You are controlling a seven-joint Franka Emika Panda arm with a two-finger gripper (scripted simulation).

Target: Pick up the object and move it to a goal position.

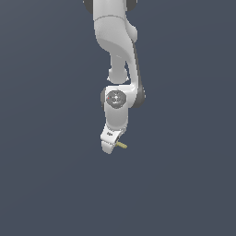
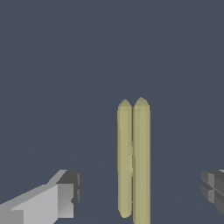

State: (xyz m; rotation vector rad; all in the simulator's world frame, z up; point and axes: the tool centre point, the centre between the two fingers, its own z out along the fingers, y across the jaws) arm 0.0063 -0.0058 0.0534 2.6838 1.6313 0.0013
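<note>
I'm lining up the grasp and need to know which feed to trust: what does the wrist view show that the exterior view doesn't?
Only the wrist view: the gripper is open, its dark finger pads standing clear of the stick on both sides, and the yellowish-tan stick appears as two parallel shafts with pointed tips.

Only the exterior view: the whole white arm reaching down, with the stick poking out beside the gripper toward the exterior view's right.

Both: the stick, the gripper and a plain dark grey background.
</note>
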